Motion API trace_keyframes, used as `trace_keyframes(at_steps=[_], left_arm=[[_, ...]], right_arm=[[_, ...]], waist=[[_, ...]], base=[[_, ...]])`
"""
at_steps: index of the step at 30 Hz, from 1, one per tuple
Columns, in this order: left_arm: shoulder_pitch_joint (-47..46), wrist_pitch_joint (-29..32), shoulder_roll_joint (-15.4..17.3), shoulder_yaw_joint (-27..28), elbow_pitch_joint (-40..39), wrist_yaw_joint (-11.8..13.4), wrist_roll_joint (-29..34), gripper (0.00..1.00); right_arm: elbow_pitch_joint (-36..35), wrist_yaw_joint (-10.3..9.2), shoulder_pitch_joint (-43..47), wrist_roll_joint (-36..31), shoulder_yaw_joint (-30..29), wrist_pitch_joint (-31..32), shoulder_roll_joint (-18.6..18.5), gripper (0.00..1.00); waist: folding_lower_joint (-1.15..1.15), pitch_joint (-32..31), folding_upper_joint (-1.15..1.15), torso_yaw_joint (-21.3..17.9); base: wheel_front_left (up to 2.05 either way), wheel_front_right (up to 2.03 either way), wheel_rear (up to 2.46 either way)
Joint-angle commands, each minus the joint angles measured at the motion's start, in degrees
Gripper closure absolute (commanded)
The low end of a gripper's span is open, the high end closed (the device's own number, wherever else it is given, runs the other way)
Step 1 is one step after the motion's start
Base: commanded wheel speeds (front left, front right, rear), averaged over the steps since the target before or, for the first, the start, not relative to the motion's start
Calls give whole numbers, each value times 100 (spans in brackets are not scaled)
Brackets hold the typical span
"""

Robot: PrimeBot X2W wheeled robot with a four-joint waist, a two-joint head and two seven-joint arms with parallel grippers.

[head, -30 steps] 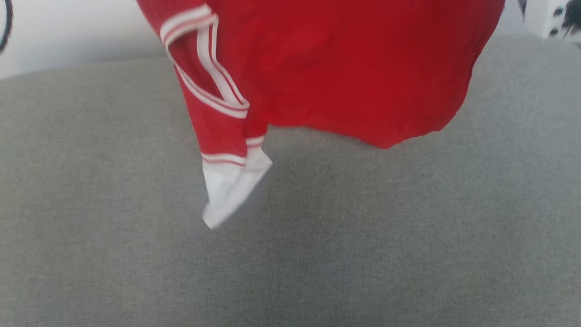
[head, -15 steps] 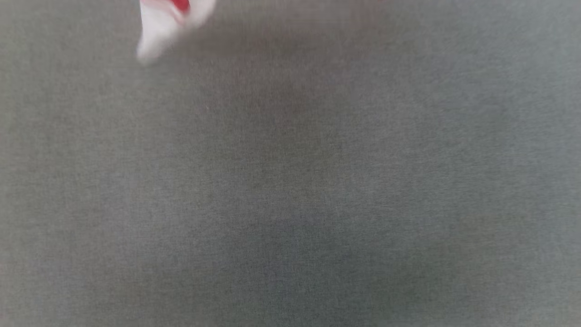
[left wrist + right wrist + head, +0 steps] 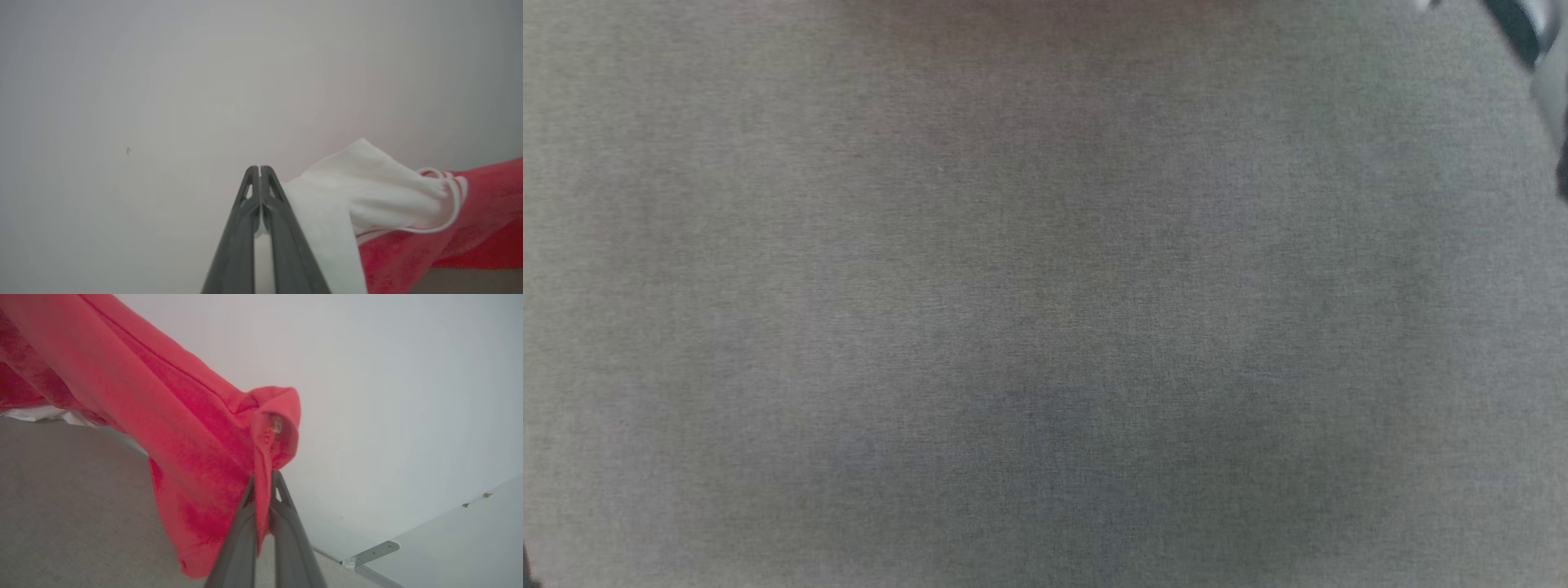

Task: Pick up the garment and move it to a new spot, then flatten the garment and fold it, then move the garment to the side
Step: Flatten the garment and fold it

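Note:
The garment [image 3: 470, 228] hangs in the air between my two grippers, above the grey cloth surface [image 3: 1045, 327]. In the left wrist view my left gripper [image 3: 260, 167] is shut, with the garment's white sleeve [image 3: 367, 204] pinched between its fingers and spilling off to the right. The red body runs on toward that view's right edge. In the right wrist view my right gripper [image 3: 263, 476] is shut on a bunched red edge of the garment [image 3: 163, 416]. From there the cloth stretches up and to the left and droops over the grey surface [image 3: 61, 506].
A plain white wall [image 3: 163, 81] stands behind the garment in both wrist views. A white panel with a metal bracket [image 3: 372, 551] lies at the lower right of the right wrist view. A dark and pale blurred part [image 3: 1523, 28] crosses the head view's top right corner.
The garment hung across the top of the head view a second ago and has slid out over its top edge. The whole picture shifted too, losing the wall.

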Motion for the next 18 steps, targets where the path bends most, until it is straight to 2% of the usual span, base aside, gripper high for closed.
trace_keyframes(at_steps=[1,5,8,16,18], left_arm=[[170,94,26,-6,41,-18,-148,100],[915,690,4,-259,-83,-39,-566,100],[1532,1186,136,-539,-453,-39,-924,100],[3096,2348,774,-968,-1762,-27,-1738,100],[3260,2438,876,-988,-1951,24,-1793,100]], right_arm=[[-2,-10,151,83,66,79,-19,100],[-127,-10,552,427,329,285,-136,100],[-312,-9,886,698,533,426,-231,100],[-1252,-9,1879,1531,1079,983,-792,100],[-1404,-9,1998,1619,1132,1058,-882,100]], waist=[[-1,-56,0,43],[-1,-203,0,109],[-1,-326,0,144],[-1,-654,0,228],[-1,-682,0,228]], base=[[0,0,0],[0,0,0],[0,0,0],[0,0,0],[0,0,0]])
